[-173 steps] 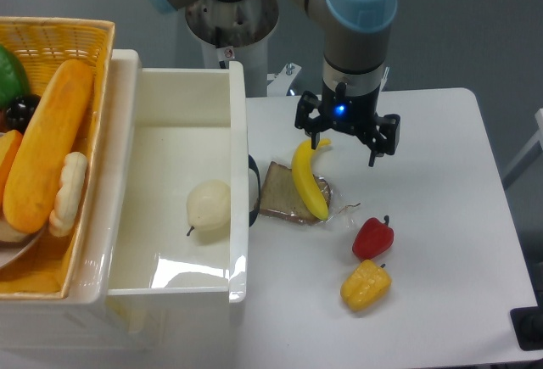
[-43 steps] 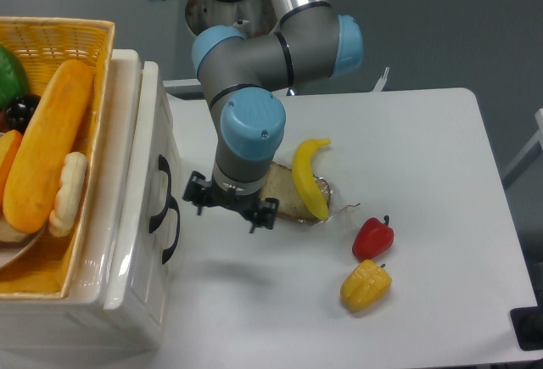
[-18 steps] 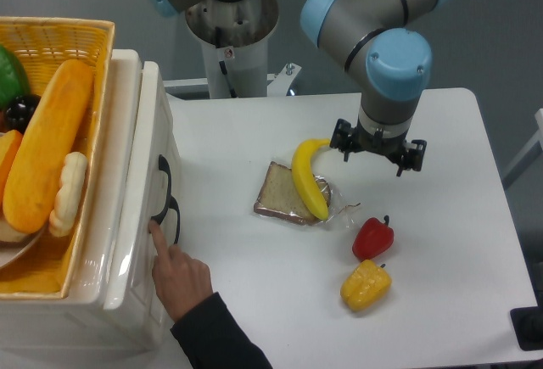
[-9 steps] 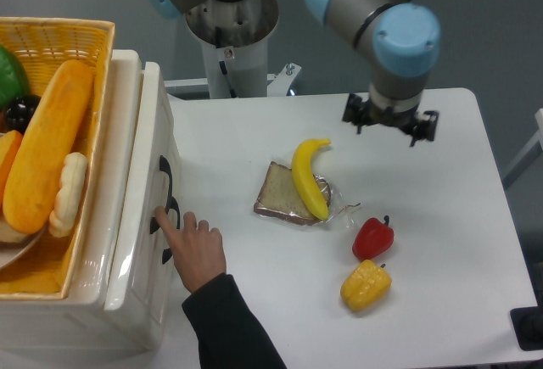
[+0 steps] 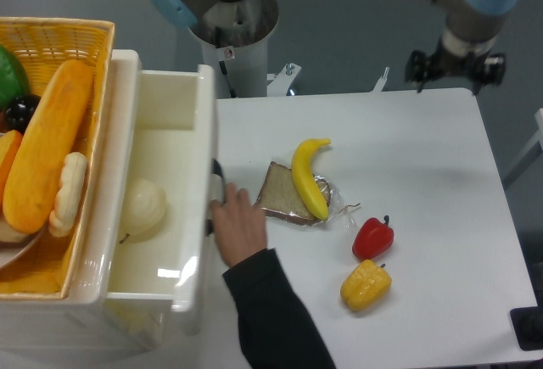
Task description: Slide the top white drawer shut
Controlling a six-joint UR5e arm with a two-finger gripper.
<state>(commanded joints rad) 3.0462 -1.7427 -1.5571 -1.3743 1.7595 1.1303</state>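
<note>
I see the top drawer [image 5: 170,208] pulled well out from the white cabinet [image 5: 127,131] at the left, its front panel over the table [image 5: 407,174]. A pale round fruit [image 5: 142,208] lies inside it. A person's hand [image 5: 239,229] in a dark sleeve grips the black handle [image 5: 216,191] on the front. Atop the cabinet sits a basket [image 5: 59,38] holding a bread loaf [image 5: 47,153]. On the table right of the drawer lie a bread slice [image 5: 280,195] with a banana [image 5: 310,174] across it, then a red pepper [image 5: 372,237] and a yellow pepper [image 5: 365,284]. My gripper [image 5: 456,70] hangs at the table's far right edge, well apart from everything, holding nothing; its jaws stand fully open.
</note>
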